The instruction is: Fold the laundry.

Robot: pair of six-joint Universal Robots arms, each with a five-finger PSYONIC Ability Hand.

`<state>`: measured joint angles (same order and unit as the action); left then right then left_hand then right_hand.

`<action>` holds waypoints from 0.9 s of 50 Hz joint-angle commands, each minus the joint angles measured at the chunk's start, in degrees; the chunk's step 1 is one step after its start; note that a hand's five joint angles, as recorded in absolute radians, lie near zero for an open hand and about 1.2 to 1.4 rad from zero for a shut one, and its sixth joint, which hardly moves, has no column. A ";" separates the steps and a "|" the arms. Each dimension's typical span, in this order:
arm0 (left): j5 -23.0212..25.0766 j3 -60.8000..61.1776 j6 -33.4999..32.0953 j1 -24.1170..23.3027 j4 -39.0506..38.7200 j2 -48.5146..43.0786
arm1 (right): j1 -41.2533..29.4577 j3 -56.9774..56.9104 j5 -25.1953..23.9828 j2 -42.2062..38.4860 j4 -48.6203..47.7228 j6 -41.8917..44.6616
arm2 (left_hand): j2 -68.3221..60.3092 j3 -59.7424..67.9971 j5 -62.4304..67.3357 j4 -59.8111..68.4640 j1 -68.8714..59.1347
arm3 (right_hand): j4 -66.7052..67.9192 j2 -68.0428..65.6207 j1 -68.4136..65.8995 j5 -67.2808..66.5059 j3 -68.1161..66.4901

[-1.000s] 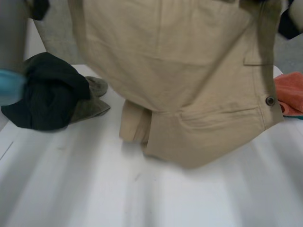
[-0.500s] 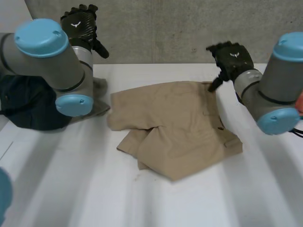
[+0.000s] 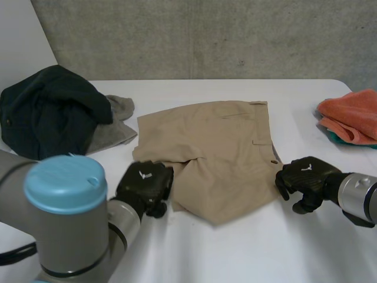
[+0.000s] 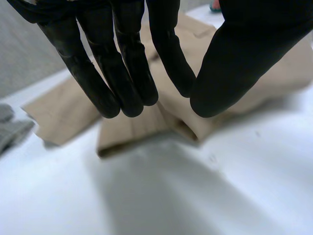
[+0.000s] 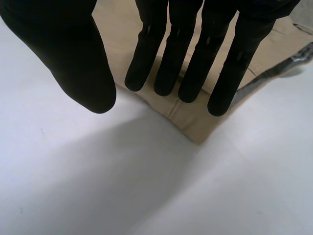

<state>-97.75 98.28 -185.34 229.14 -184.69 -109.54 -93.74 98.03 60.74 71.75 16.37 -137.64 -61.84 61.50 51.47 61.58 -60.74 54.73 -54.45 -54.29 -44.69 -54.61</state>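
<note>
Tan shorts (image 3: 218,153) lie spread on the white table (image 3: 235,253), with one leg bunched under at the near left. My left hand (image 3: 144,186) hovers at the shorts' near left edge. In the left wrist view its fingers (image 4: 98,73) hang straight over the bunched fold of the shorts (image 4: 132,132) and hold nothing. My right hand (image 3: 306,180) is low beside the shorts' near right edge. In the right wrist view its straight fingers (image 5: 161,49) hang over a near corner of the shorts (image 5: 195,122), thumb apart, and nothing is gripped.
A dark garment heap (image 3: 50,109) lies at the far left with a grey-green cloth (image 3: 115,127) beside it. An orange cloth (image 3: 353,115) on a teal piece sits at the right edge. A concrete wall stands behind the table.
A second ago the shorts hung lifted before the camera; they now lie on the table. Both hands have let go and come from the far side to the shorts' near edge.
</note>
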 commanded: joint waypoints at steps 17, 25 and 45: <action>-0.69 -19.79 0.15 -1.06 0.38 -18.25 | -4.87 -0.30 1.13 -10.49 -27.44 -5.54 | 39.35 -39.01 -38.98 -39.09 38.25 | -23.71 23.42 23.26 23.67 23.59; -0.86 -31.56 -4.24 -0.80 0.73 -25.89 | -7.25 -3.90 3.42 -14.71 -32.54 -5.54 | 40.86 -40.52 -40.50 -40.60 39.76 | -12.45 12.16 12.00 12.41 12.33; -6.40 -34.14 -15.67 -0.27 -9.03 -26.99 | -7.69 -7.33 10.01 -12.53 -31.42 -10.97 | -18.16 18.50 18.53 18.42 -19.26 | 25.27 -25.55 -25.71 -25.31 -25.39</action>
<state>-102.40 60.34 -200.06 228.95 -190.84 -142.21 -101.95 90.51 70.15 55.18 -19.82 -144.75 -67.40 67.05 54.39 68.18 -65.30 68.26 -67.06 -63.18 -55.94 -66.66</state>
